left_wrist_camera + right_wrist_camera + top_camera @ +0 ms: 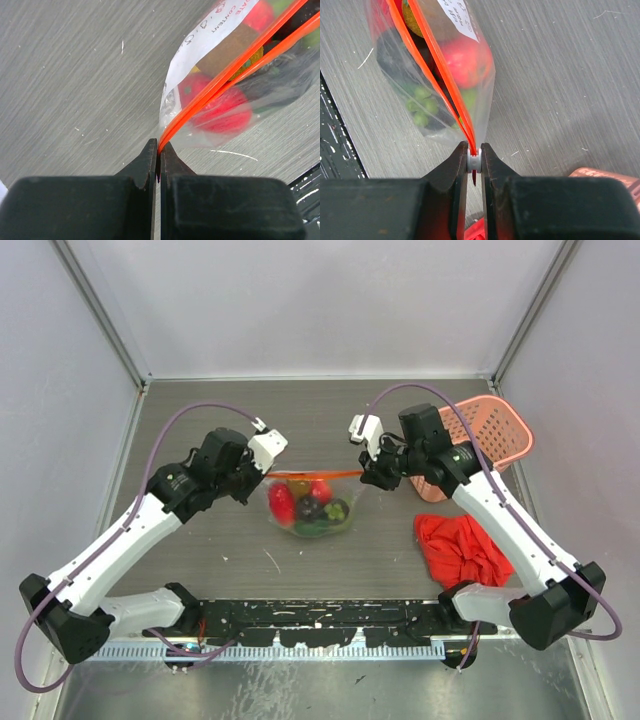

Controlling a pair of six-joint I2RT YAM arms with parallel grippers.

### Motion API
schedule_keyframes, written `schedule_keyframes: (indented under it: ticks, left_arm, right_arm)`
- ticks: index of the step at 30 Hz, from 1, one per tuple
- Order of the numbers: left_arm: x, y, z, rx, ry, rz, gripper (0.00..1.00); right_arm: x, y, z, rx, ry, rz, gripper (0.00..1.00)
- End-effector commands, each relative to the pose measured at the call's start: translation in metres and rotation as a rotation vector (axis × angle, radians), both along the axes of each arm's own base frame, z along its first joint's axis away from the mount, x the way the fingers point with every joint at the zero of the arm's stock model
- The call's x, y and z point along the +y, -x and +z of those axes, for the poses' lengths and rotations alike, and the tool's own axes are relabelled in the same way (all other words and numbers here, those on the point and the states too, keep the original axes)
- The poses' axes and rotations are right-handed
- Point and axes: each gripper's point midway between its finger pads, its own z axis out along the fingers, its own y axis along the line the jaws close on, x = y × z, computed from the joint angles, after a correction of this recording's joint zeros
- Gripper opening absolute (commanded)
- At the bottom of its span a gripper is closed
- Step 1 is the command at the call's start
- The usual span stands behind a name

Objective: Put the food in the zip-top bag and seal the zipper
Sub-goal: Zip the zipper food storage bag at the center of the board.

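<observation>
Mid-table, between the two arms: the bag (pixel 312 515) is strung up by its top edge, with the fruit (pixel 283 502) inside. I count red, green, dark and one brownish piece. Can't tell whether the bottom rests on the table (pixel 200 430) or hangs free.

The left gripper (pixel 159 149) is clamped right down on the left end of the zipper (pixel 227 72), with only the strip's tip between the jaws. The right gripper (pixel 474 150) is nearly closed on the other end, pinching a small white piece. It looks like the slider, but I'm not sure.

Risks, my read:
- The left hold is on the very tip. Pulling the strip taut could slip it out, and the loaded bag would drop.
- The two orange tracks touch at both pinches but bow apart in between. If they're pressed while offset, they could mate crooked or leave a gap.
- A bulging fruit near the top could keep the mouth from closing.

Bag look: thin clear film, wrinkled, white label near the left end, mouth not yet sealed. The pink basket (pixel 490 430) and red cloth (pixel 462 548) sit off to the right, apart from it.
</observation>
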Motion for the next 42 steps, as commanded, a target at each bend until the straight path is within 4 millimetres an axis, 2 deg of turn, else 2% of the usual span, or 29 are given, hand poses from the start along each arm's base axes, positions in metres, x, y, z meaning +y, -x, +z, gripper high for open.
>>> schedule_keyframes:
  ticks: [1, 4, 6, 9, 14, 21, 23, 27, 32, 39, 42]
  left_arm:
    - [0.024, 0.004, -0.016, 0.030, -0.055, 0.097, 0.00]
    - [0.028, 0.006, -0.033, 0.067, -0.073, 0.133, 0.00]
    - [0.025, 0.003, -0.037, 0.063, -0.057, 0.146, 0.00]
    - [0.022, 0.001, -0.034, 0.040, -0.027, 0.138, 0.05]
    - [0.005, 0.001, -0.004, -0.046, 0.090, 0.059, 0.31]
    - [-0.028, 0.015, 0.040, -0.117, 0.265, -0.137, 0.47]
    - [-0.039, 0.018, 0.050, -0.138, 0.304, -0.196, 0.56]
    - [-0.059, 0.022, 0.067, -0.164, 0.354, -0.293, 0.58]
    - [-0.087, 0.021, 0.079, -0.200, 0.387, -0.391, 0.62]
    - [-0.127, 0.024, 0.079, -0.224, 0.358, -0.561, 0.67]
    - [-0.141, 0.024, 0.076, -0.219, 0.362, -0.611, 0.74]
  right_arm:
    - [0.000, -0.008, 0.008, 0.003, -0.021, -0.017, 0.00]
    - [0.004, -0.009, 0.002, 0.021, -0.032, -0.009, 0.00]
    - [0.007, -0.009, 0.001, 0.029, -0.042, 0.001, 0.01]
    - [0.010, -0.009, 0.004, 0.031, -0.052, 0.011, 0.01]
    - [0.012, -0.009, 0.008, 0.029, -0.064, 0.019, 0.00]
    - [0.012, -0.009, 0.009, 0.026, -0.065, 0.019, 0.00]
    - [0.012, -0.009, 0.009, 0.025, -0.065, 0.020, 0.01]
    - [0.012, -0.008, 0.009, 0.030, -0.066, 0.022, 0.00]
    - [0.013, -0.007, 0.008, 0.035, -0.070, 0.028, 0.00]
    - [0.014, -0.006, 0.010, 0.030, -0.076, 0.037, 0.00]
    - [0.015, -0.005, 0.009, 0.035, -0.076, 0.043, 0.00]
